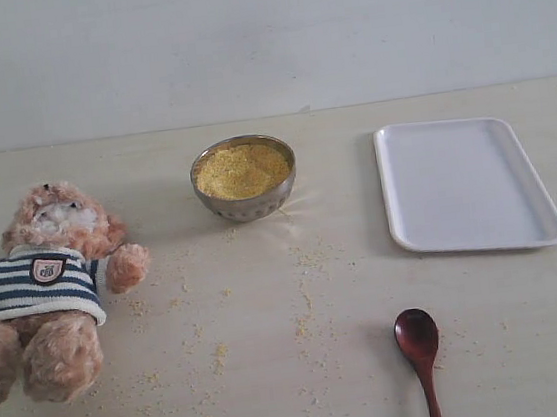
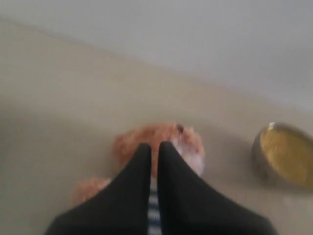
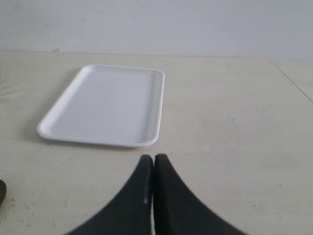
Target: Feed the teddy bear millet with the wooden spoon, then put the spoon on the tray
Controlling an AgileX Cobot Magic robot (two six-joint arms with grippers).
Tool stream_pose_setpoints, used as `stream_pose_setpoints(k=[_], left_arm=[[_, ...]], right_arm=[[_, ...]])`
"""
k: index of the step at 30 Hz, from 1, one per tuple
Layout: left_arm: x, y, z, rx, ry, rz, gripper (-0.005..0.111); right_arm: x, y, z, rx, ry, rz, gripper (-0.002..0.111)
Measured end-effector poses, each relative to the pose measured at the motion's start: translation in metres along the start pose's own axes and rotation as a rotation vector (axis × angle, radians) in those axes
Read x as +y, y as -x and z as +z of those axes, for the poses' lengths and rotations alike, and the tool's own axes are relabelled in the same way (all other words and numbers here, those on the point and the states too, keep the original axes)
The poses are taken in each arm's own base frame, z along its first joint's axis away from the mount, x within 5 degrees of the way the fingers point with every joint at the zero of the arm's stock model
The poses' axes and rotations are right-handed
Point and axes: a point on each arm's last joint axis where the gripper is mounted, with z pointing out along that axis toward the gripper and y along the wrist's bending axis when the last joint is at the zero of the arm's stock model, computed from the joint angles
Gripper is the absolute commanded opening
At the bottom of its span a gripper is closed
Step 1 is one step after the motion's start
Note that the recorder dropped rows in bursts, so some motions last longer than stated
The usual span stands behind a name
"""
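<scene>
Teddy bear (image 1: 51, 285) sprawls at the table's left, striped shirt facing up. Tray (image 1: 462, 183) lies flat at right. Metal bowl (image 1: 248, 207) stands between bear and tray, heaped with millet (image 1: 242, 169); loose grains dot the table (image 1: 535, 340). Wooden spoon (image 1: 418, 338) lies in front of the tray, well apart from it, bowl end toward it. Left gripper (image 2: 154, 147) is closed and empty over the bear, probably clear of it, though the view is blurred. Right gripper (image 3: 154, 159) has its fingers together, holds nothing, and faces the tray.

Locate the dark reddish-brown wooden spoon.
In the exterior view the dark wooden spoon lies on the table, lower right, just below the flat white rectangular tray.
</scene>
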Motion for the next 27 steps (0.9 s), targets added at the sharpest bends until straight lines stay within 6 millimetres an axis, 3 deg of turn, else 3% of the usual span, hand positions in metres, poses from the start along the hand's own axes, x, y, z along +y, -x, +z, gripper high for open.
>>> stream_pose_setpoints(k=[3, 8, 12, 15, 18, 21, 24, 27], left_arm=[[-0.007, 0.005, 0.022, 0.245, -0.022, 0.133, 0.005], [-0.01, 0.002, 0.024, 0.442, -0.092, 0.181, 0.005], [0.017, 0.002, 0.027, 0.525, -0.196, 0.026, 0.005], [0.043, -0.004, 0.038, 0.604, -0.377, -0.19, 0.005], [0.054, -0.01, 0.05, 0.618, -0.539, -0.253, 0.005], [0.06, -0.022, 0.057, 0.639, -0.521, -0.231, 0.005], [0.073, -0.038, 0.062, 0.642, -0.391, -0.187, 0.006], [0.076, -0.043, 0.064, 0.626, -0.362, -0.159, 0.02]], right_arm=[[0.0, 0.0, 0.0, 0.0, 0.0, 0.0, 0.0], [0.0, 0.0, 0.0, 0.0, 0.0, 0.0, 0.0], [0.0, 0.0, 0.0, 0.0, 0.0, 0.0, 0.0], [0.0, 0.0, 0.0, 0.0, 0.0, 0.0, 0.0], [0.0, 0.0, 0.0, 0.0, 0.0, 0.0, 0.0], [0.0, 0.0, 0.0, 0.0, 0.0, 0.0, 0.0], [0.0, 0.0, 0.0, 0.0, 0.0, 0.0, 0.0], [0.0, 0.0, 0.0, 0.0, 0.0, 0.0, 0.0]])
